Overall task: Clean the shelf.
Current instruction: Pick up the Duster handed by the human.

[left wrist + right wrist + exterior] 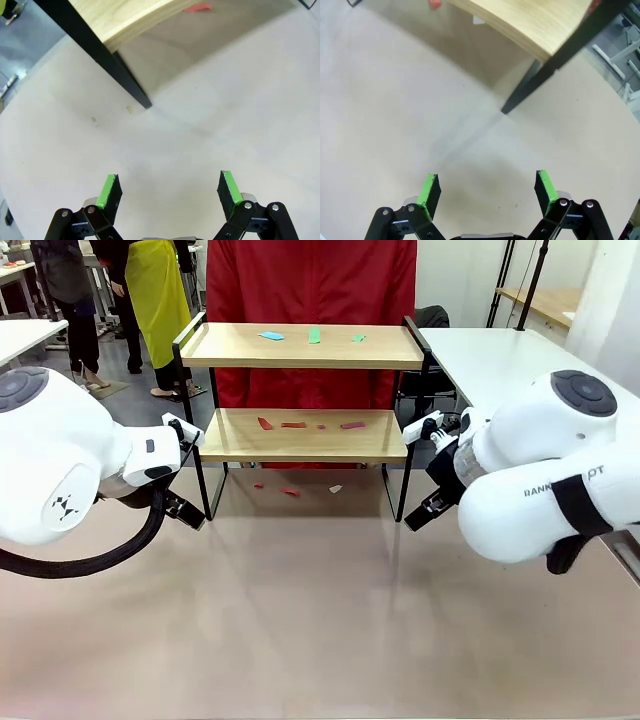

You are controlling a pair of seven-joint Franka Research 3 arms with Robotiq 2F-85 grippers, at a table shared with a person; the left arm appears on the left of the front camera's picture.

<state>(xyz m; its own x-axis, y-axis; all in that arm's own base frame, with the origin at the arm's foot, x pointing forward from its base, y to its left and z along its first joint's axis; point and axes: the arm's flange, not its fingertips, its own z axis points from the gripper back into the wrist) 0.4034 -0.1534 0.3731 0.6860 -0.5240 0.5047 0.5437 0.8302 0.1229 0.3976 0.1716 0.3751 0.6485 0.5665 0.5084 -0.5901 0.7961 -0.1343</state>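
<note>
Shelf [235, 344] stands at the far middle of the surface [320, 620], with paper scraps [293, 425] on both boards and beneath. Left pincer [170, 185] and right pincer [487, 185] hang released and empty, low beside its front corners. Thin, flat scraps may slip the grip, or a pincer may knock the light frame
</note>
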